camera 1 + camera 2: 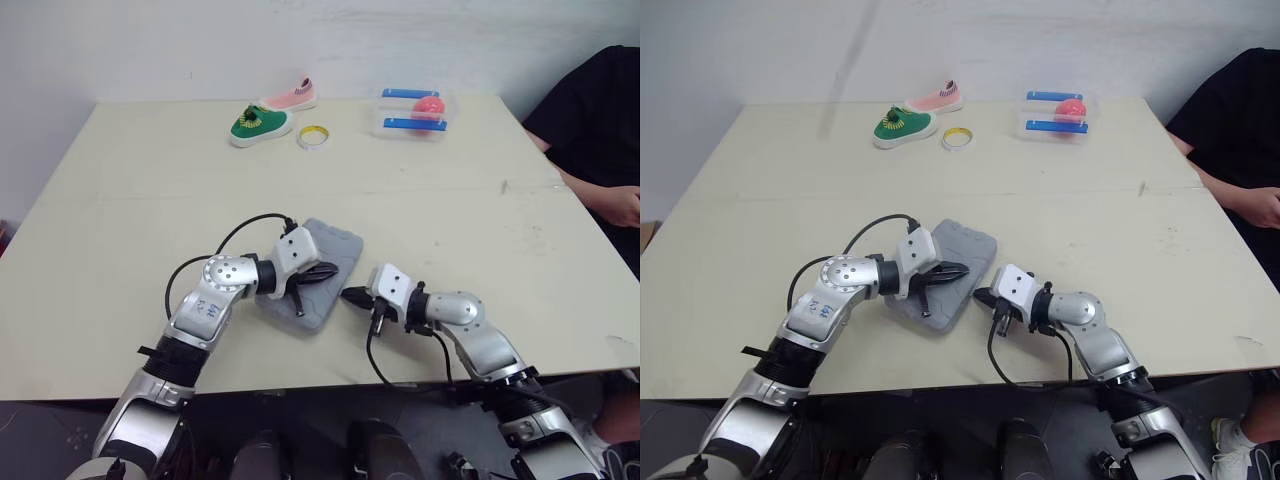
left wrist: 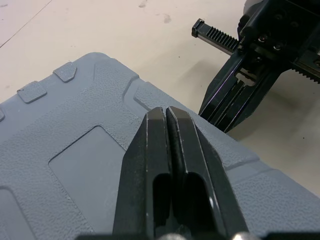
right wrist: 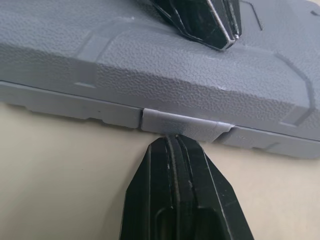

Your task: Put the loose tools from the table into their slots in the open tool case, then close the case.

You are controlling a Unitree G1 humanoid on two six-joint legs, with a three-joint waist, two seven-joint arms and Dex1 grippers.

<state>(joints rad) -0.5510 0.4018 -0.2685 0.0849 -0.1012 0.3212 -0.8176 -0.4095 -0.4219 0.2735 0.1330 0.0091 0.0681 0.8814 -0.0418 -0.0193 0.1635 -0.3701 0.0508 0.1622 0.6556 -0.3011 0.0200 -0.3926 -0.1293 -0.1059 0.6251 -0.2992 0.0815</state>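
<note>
One case (image 1: 338, 245) under left fingers (image 2: 156, 150), beside right fingers (image 3: 161, 172)

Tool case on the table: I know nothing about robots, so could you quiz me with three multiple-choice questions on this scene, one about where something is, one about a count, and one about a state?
1. Where are the tips of the right claw?
A) beside the yellow tape roll
B) inside the clear box
C) at the latch on the side of the grey tool case

2. How many shoes stand at the far side of the table?
A) one
B) two
C) four

3. The tool case is:
A) closed
B) half open
C) wide open

Answers:
1 C, the right wrist view shows the tips right at the latch.
2 B, a green shoe and a pink shoe.
3 A, its halves meet with no gap.
</note>
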